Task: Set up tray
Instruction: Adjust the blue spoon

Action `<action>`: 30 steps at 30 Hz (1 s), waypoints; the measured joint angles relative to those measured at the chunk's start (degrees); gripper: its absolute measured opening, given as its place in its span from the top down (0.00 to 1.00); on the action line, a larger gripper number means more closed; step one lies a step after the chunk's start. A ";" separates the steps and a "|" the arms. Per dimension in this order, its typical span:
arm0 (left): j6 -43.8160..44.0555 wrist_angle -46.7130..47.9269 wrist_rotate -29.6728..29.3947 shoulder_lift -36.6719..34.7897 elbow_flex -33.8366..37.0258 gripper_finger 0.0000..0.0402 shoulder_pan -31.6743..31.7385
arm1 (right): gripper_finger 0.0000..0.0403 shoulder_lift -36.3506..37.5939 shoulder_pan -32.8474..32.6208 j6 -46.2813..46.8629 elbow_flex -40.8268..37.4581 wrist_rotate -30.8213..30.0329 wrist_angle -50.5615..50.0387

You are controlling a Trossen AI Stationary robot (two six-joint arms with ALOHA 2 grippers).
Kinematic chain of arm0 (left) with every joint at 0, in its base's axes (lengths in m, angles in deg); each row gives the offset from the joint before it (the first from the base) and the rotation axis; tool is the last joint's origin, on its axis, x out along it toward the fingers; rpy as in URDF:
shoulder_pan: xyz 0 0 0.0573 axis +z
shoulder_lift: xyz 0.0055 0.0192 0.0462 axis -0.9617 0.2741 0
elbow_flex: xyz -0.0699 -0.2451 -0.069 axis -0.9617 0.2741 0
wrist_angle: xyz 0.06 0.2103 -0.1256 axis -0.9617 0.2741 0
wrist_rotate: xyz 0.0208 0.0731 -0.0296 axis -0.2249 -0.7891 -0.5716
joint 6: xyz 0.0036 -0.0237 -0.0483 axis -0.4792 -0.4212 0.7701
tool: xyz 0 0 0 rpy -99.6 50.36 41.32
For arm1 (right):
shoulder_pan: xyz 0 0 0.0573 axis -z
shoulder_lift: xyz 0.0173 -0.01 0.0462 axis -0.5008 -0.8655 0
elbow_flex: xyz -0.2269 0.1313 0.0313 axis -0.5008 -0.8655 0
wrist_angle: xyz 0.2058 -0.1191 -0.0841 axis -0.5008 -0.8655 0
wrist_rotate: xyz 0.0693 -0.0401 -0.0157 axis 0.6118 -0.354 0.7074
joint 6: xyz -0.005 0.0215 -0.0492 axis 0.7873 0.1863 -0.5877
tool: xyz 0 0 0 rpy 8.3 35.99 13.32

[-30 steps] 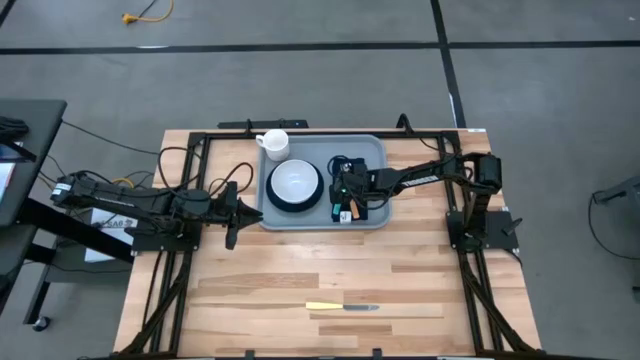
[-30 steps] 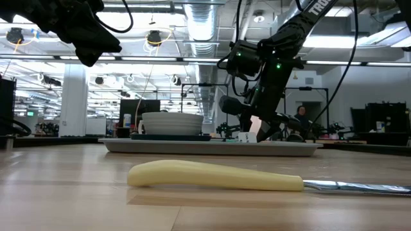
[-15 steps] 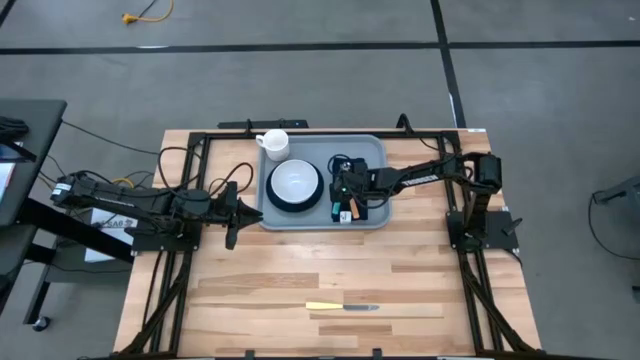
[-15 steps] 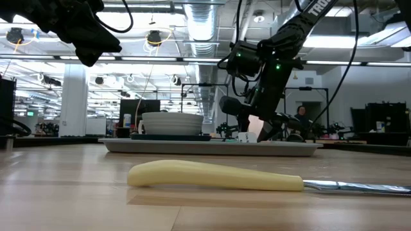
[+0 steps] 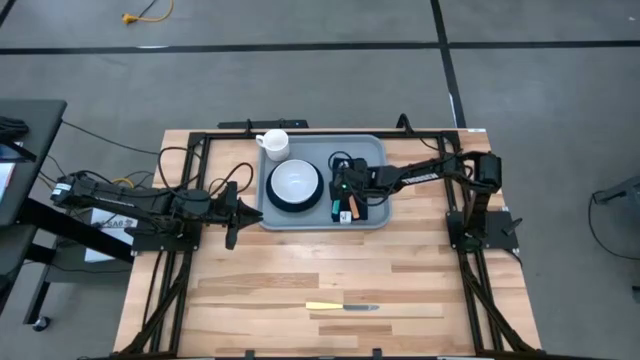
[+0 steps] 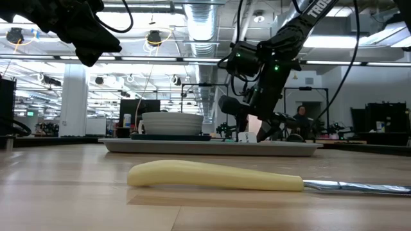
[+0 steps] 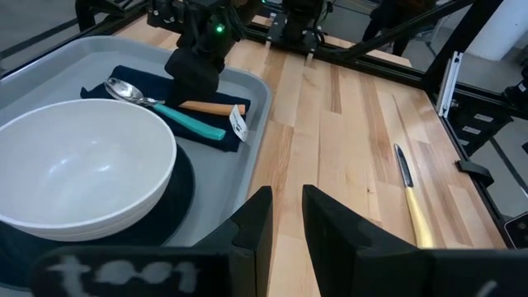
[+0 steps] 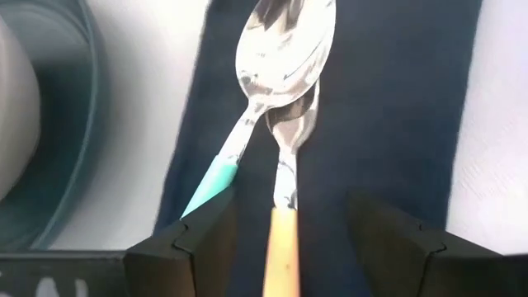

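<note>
Tray (image 5: 372, 150), grey-blue and rimmed, is lying toward the far side of the tabletop (image 5: 400, 270), where a white bowl (image 5: 295, 181) on a dark plate, a mug (image 5: 274, 143) and a navy napkin (image 7: 169, 124) are being carried on it. Right pincer (image 8: 285, 227) is being held with jaws parted just above a teal-handled spoon (image 7: 177, 113) and an orange-handled utensil (image 8: 280, 239) lying on the napkin, so cutlery placing is judged under way. Left pincer (image 7: 285, 219) is waiting beside the tray, narrowly parted and empty, while a yellow-handled knife (image 5: 340, 307), well apart near the front edge, is likely needed next.
</note>
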 joint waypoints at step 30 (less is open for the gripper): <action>0.00 0.00 -0.07 -0.01 -0.01 0.86 0.00 | 0.48 0.00 2.64 -12.07 -0.02 0.98 6.12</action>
